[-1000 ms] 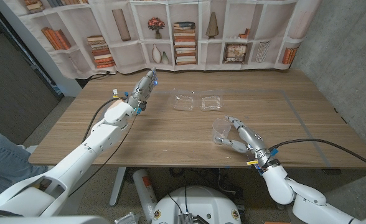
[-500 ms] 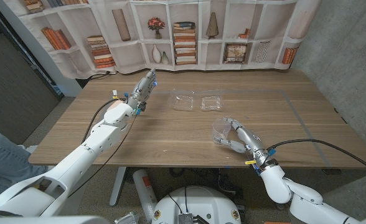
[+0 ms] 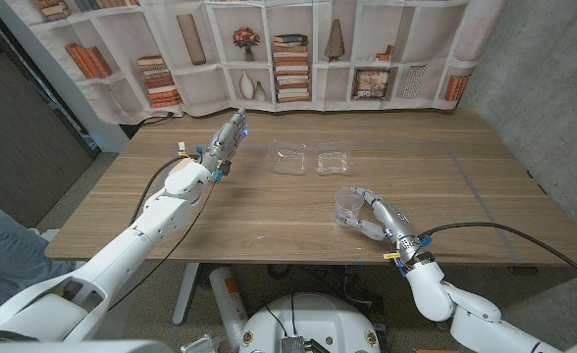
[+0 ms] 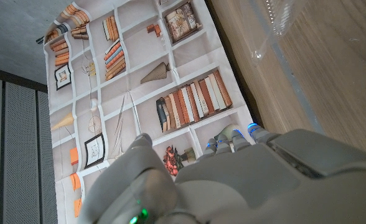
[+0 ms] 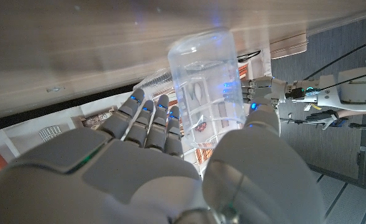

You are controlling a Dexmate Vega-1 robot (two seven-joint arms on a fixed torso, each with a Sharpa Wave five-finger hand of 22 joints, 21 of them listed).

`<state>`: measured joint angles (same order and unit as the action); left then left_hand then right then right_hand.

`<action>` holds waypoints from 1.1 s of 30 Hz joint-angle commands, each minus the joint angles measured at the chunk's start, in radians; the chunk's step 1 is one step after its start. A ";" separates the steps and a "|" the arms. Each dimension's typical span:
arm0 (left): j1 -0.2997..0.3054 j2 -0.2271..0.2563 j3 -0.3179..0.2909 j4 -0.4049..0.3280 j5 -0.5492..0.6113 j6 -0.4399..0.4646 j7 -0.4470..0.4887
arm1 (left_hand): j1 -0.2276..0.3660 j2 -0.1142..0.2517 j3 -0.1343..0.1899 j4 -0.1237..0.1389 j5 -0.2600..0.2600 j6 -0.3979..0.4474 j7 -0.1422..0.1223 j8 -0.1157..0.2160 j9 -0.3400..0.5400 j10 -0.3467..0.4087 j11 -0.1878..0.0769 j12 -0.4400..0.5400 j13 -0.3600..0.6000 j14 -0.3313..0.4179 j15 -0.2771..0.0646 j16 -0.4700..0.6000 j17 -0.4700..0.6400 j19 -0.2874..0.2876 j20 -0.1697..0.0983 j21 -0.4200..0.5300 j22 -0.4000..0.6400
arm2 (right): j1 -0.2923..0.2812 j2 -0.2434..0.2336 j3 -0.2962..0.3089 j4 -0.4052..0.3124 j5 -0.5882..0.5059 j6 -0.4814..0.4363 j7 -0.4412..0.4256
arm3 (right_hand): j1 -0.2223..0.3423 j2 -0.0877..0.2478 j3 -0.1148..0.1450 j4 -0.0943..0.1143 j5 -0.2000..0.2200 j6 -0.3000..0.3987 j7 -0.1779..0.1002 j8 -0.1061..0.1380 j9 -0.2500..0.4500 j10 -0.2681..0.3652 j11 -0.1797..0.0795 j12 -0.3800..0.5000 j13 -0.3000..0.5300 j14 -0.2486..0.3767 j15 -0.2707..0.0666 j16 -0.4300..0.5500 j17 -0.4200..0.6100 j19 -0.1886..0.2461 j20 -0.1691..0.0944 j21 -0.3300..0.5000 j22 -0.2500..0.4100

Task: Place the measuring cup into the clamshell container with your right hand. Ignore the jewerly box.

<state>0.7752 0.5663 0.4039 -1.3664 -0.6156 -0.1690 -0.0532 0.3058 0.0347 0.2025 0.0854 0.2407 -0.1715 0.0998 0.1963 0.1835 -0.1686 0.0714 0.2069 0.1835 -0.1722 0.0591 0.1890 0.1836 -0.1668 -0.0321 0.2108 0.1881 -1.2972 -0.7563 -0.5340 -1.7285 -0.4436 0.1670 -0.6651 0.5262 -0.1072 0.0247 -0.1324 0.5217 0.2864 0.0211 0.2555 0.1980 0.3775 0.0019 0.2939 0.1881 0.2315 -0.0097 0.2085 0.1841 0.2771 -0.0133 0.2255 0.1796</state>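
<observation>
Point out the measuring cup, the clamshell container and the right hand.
measuring cup (image 5: 205,87): right wrist view, clear side wall.
clamshell container (image 3: 313,161): head view, middle hinge.
right hand (image 3: 375,217): head view, back of hand.

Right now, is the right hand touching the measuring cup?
Cannot tell. In the right wrist view the right hand has its fingers and thumb on either side of the measuring cup, but no contact or gap shows plainly.

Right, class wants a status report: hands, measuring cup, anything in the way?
Right hand closed around measuring cup, near table edge. Left hand open, holding nothing. Clamshell container lies open farther back. Path between looks unobstructed.
</observation>
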 commanded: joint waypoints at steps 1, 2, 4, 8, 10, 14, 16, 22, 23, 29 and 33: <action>-0.008 -0.010 0.005 0.021 -0.005 0.001 -0.008 | 0.005 0.009 -0.004 0.000 -0.002 -0.025 -0.009 0.003 0.005 -0.051 -0.004 0.000 0.004 -0.139 0.004 0.000 0.002 -0.215 -0.012 0.003 0.003 | -0.001 0.020 -0.006 0.010 -0.007 0.005 -0.043 | 0.035 0.014 0.006 -0.010 0.007 0.037 -0.013 0.012 0.005 0.033 -0.007 0.012 0.006 0.045 -0.017 0.010 0.002 0.018 -0.005 -0.003 0.003; -0.010 -0.011 0.005 0.023 -0.005 0.001 -0.010 | 0.005 0.009 -0.004 0.000 -0.002 -0.025 -0.010 0.003 0.005 -0.051 -0.004 0.000 0.004 -0.139 0.004 0.000 0.002 -0.216 -0.011 0.003 0.003 | -0.002 0.022 -0.006 0.009 -0.007 0.003 -0.046 | 0.041 0.016 0.007 -0.011 0.007 0.039 -0.014 0.012 0.006 0.038 -0.012 0.014 0.007 0.053 -0.021 0.012 0.002 0.019 -0.005 -0.004 0.003; -0.012 -0.012 0.006 0.026 -0.005 0.000 -0.012 | 0.005 0.010 -0.004 -0.001 -0.002 -0.025 -0.010 0.003 0.005 -0.051 -0.005 0.000 0.005 -0.139 0.004 0.000 0.002 -0.216 -0.011 0.002 0.003 | -0.002 0.024 -0.009 0.010 -0.009 0.004 -0.049 | 0.060 0.024 0.012 -0.014 0.008 0.056 -0.020 0.016 0.007 0.057 -0.017 0.019 0.007 0.075 -0.030 0.015 0.003 0.022 -0.008 -0.005 0.004; -0.014 -0.013 0.007 0.029 -0.004 0.000 -0.013 | 0.006 0.010 -0.005 -0.001 -0.002 -0.024 -0.009 0.003 0.005 -0.051 -0.007 0.000 0.005 -0.139 0.005 0.000 0.002 -0.216 -0.012 0.002 0.003 | -0.001 0.030 -0.012 0.013 -0.009 0.006 -0.056 | 0.085 0.032 0.015 -0.015 0.007 0.099 -0.033 0.029 0.009 0.092 -0.027 0.030 0.008 0.083 -0.033 0.009 0.004 0.025 -0.010 -0.009 0.004; -0.015 -0.013 0.007 0.031 -0.005 0.000 -0.014 | 0.006 0.011 -0.005 -0.001 -0.003 -0.024 -0.010 0.004 0.005 -0.051 -0.006 0.000 0.005 -0.138 0.005 0.000 0.002 -0.217 -0.012 0.002 0.003 | -0.001 0.031 -0.013 0.014 -0.007 0.009 -0.057 | 0.093 0.035 0.015 -0.014 0.006 0.123 -0.042 0.036 0.010 0.116 -0.033 0.038 0.008 0.085 -0.031 0.006 0.004 0.026 -0.010 -0.010 0.004; -0.015 -0.013 0.006 0.033 -0.007 0.000 -0.015 | 0.006 0.011 -0.005 -0.001 -0.003 -0.023 -0.010 0.004 0.005 -0.051 -0.007 0.000 0.005 -0.139 0.004 0.000 0.002 -0.217 -0.010 0.002 0.003 | -0.001 0.039 -0.015 0.014 -0.007 0.004 -0.062 | 0.110 0.043 0.013 -0.009 0.002 0.184 -0.064 0.052 0.012 0.164 -0.058 0.053 0.009 0.091 -0.031 -0.001 0.005 0.029 -0.010 -0.014 0.005; -0.015 -0.013 0.005 0.035 -0.007 -0.001 -0.015 | 0.006 0.011 -0.005 -0.001 -0.003 -0.022 -0.010 0.004 0.005 -0.051 -0.007 0.000 0.005 -0.138 0.004 0.000 0.002 -0.217 -0.010 0.002 0.003 | 0.000 0.045 -0.017 0.015 -0.004 0.000 -0.064 | 0.121 0.049 0.014 -0.008 0.000 0.224 -0.078 0.064 0.013 0.178 -0.062 0.056 0.009 0.103 -0.031 0.000 0.005 0.033 -0.011 -0.014 0.005; -0.019 -0.017 0.005 0.048 -0.008 -0.003 -0.018 | 0.006 0.012 -0.006 -0.001 -0.003 -0.022 -0.010 0.004 0.005 -0.051 -0.007 0.000 0.005 -0.139 0.006 0.000 0.003 -0.220 -0.007 0.001 0.003 | 0.004 0.060 -0.021 0.023 0.010 0.001 -0.067 | 0.160 0.078 0.026 -0.009 -0.008 0.302 -0.108 0.086 0.018 0.243 -0.089 0.076 0.009 0.154 -0.060 0.008 0.005 0.049 -0.020 -0.012 0.006; -0.022 -0.019 0.006 0.053 -0.008 -0.003 -0.019 | 0.006 0.013 -0.006 0.000 -0.003 -0.022 -0.010 0.004 0.005 -0.051 -0.007 0.000 0.005 -0.139 0.005 0.000 0.003 -0.220 -0.007 0.001 0.003 | 0.005 0.064 -0.020 0.026 0.013 0.005 -0.071 | 0.178 0.088 0.033 -0.012 -0.010 0.309 -0.115 0.087 0.020 0.253 -0.089 0.078 0.009 0.183 -0.072 0.014 0.005 0.053 -0.022 -0.012 0.006; -0.033 -0.026 0.009 0.069 -0.008 -0.009 -0.029 | 0.007 0.014 -0.006 0.000 -0.003 -0.023 -0.010 0.003 0.005 -0.053 -0.009 -0.001 0.005 -0.139 0.004 0.000 0.003 -0.222 -0.005 0.001 0.003 | 0.005 0.069 -0.016 0.029 0.020 0.015 -0.085 | 0.237 0.117 0.054 -0.020 -0.027 0.304 -0.116 0.078 0.027 0.239 -0.087 0.064 0.008 0.297 -0.105 0.039 0.005 0.088 -0.034 -0.004 0.006; -0.041 -0.031 0.013 0.082 -0.006 -0.012 -0.035 | 0.007 0.014 -0.007 0.000 -0.003 -0.024 -0.010 0.003 0.005 -0.055 -0.009 -0.002 0.005 -0.139 0.004 0.000 0.003 -0.223 -0.004 0.001 0.003 | 0.004 0.074 -0.014 0.029 0.017 0.015 -0.096 | 0.269 0.133 0.066 -0.020 -0.044 0.301 -0.117 0.071 0.031 0.230 -0.078 0.053 0.008 0.380 -0.126 0.054 0.004 0.128 -0.040 0.005 0.007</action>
<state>0.7503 0.5460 0.4112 -1.3114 -0.6219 -0.1683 -0.0679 0.3111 0.0399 0.2025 0.0854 0.2408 -0.1715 0.0999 0.1963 0.1835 -0.1686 0.0714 0.2069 0.1835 -0.1722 0.0591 0.1891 0.1836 -0.1667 -0.0321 0.2108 0.1881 -1.2963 -0.7101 -0.5496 -1.7110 -0.4329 0.1751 -0.7397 0.7500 -0.0064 0.0815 -0.1506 0.4878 0.5596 -0.0664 0.3320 0.2231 0.6122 -0.0796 0.3542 0.1932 0.5672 -0.0517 0.2523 0.1839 0.3789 -0.0420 0.2222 0.1841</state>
